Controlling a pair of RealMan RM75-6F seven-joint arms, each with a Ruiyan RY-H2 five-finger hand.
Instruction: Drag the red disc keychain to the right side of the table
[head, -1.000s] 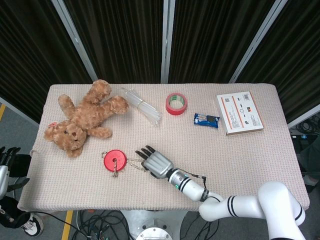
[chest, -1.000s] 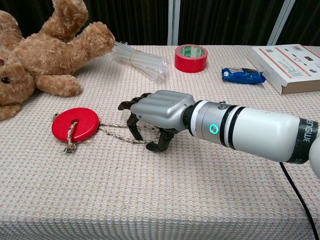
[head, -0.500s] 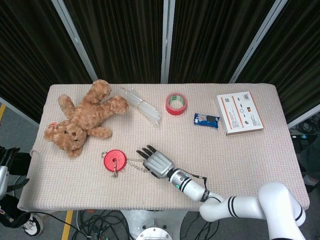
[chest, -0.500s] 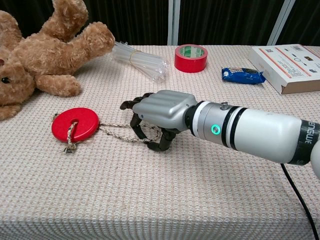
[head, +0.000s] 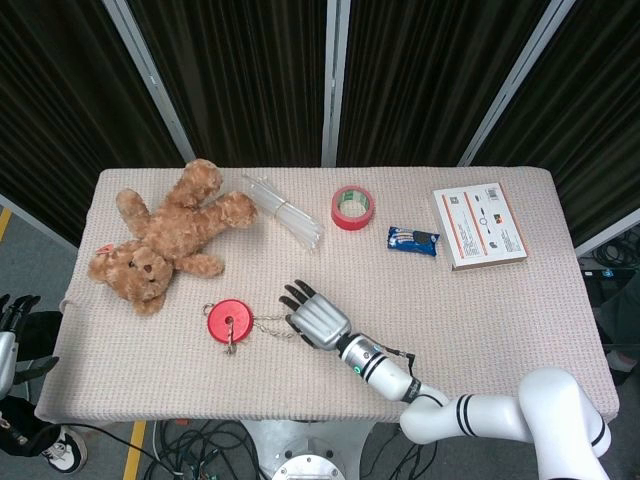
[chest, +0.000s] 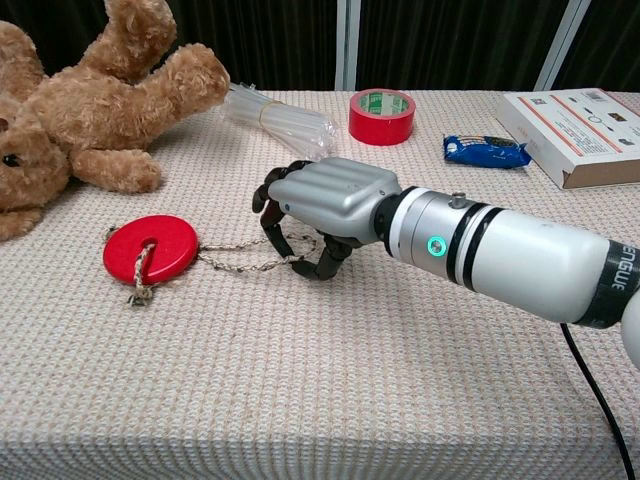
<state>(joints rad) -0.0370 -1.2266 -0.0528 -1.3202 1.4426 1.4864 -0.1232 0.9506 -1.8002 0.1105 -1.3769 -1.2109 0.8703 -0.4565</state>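
Note:
The red disc keychain (head: 229, 321) (chest: 150, 247) lies flat on the table's front left, with a rope loop through its hole and a thin cord (chest: 240, 262) trailing right. My right hand (head: 315, 318) (chest: 320, 205) sits palm down over the cord's right end. Its dark fingers (chest: 272, 212) curl around the cord's end loop, holding it against the thumb. The cord runs nearly straight from disc to hand. My left hand (head: 12, 322) hangs off the table's left edge, fingers apart and holding nothing.
A teddy bear (head: 165, 240) (chest: 80, 110) lies behind the disc. A bundle of clear straws (head: 285, 215) (chest: 280, 118), red tape roll (head: 352, 207) (chest: 381, 116), blue snack packet (head: 413, 240) (chest: 487, 150) and a white box (head: 479, 225) (chest: 580, 122) line the back. Bare cloth (head: 480, 320) stretches to the right.
My right hand has shifted slightly back and right, fingers curling tighter, and the cord's end has gone with it and drawn straighter. The disc has not moved.

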